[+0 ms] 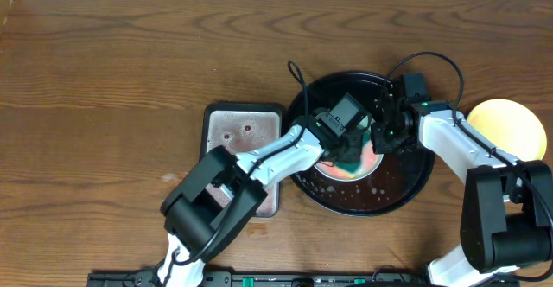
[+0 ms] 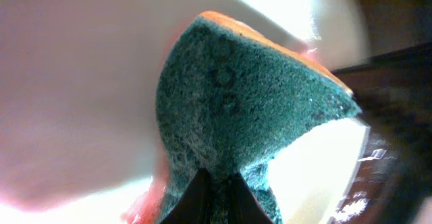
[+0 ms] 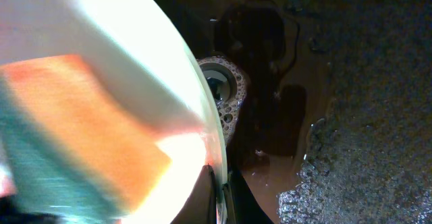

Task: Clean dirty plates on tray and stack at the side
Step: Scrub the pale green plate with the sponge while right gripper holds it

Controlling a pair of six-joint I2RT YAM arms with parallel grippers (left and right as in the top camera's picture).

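Teal sponge (image 2: 236,102), orange on one side, is pinched at its lower edge by the left gripper (image 2: 216,187), jaws narrow, its face pressed on a pale plate (image 2: 74,82) smeared with red. The right gripper (image 3: 219,183) clamps that plate's thin rim at about 2 o'clock, jaws almost together. The plate sits inside the black tray (image 1: 415,179), whose floor holds suds (image 3: 226,96) and brown water. A yellow plate (image 1: 510,127) rests on the wooden tabletop (image 1: 112,71) near the tray's 3 o'clock. A silver pan (image 1: 238,127) lies just beside the tray's 9 o'clock.
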